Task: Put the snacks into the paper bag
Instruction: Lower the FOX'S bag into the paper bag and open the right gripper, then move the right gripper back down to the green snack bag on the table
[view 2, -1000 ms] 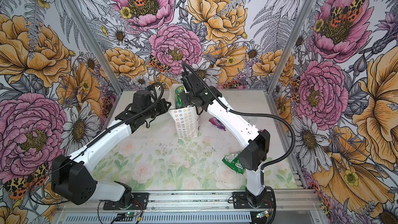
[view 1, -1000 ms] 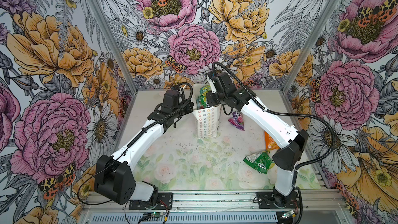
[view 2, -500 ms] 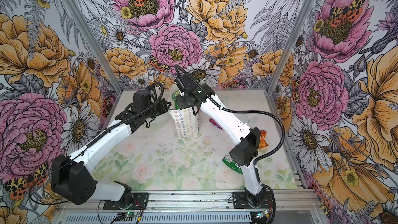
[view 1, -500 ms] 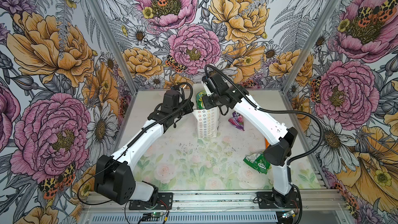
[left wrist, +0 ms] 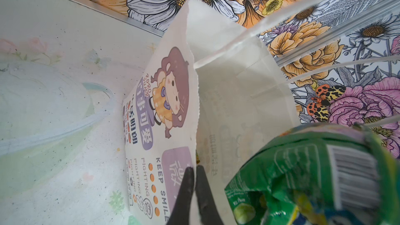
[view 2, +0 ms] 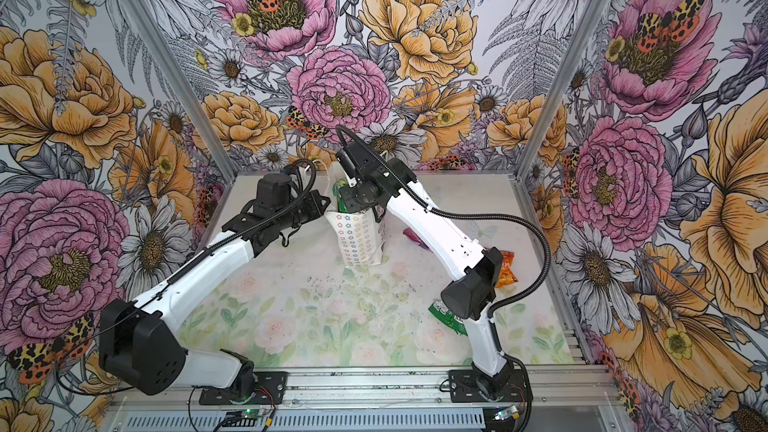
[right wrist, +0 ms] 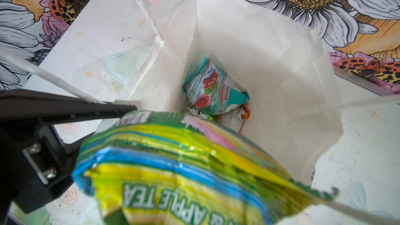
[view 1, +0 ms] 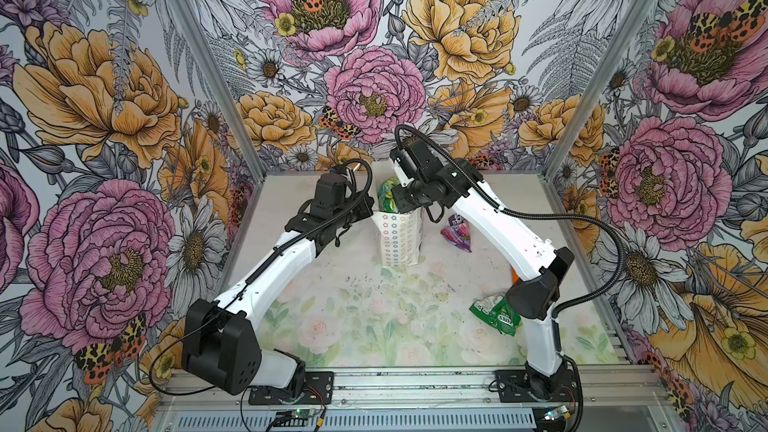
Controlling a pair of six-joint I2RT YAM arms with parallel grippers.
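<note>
Paper bag stands upright toward the back of the table, between the two arms. Left gripper has its black fingers pressed together on the bag's rim, below the cartoon girl print. Only the left wrist view shows this pinch clearly.

Right gripper is closed on a yellow-green apple tea packet, which hangs at the open mouth of the bag. In the right wrist view this packet hides the gripper's own fingers.

Only the right wrist view looks down into the bag. There a teal packet lies at the bottom, on top of something orange and white.

Both top views show what remains on the table. A purple packet lies near the bag on the right side, and a green packet lies partly under the right arm's elbow. In a top view an orange packet shows well behind that arm.
</note>
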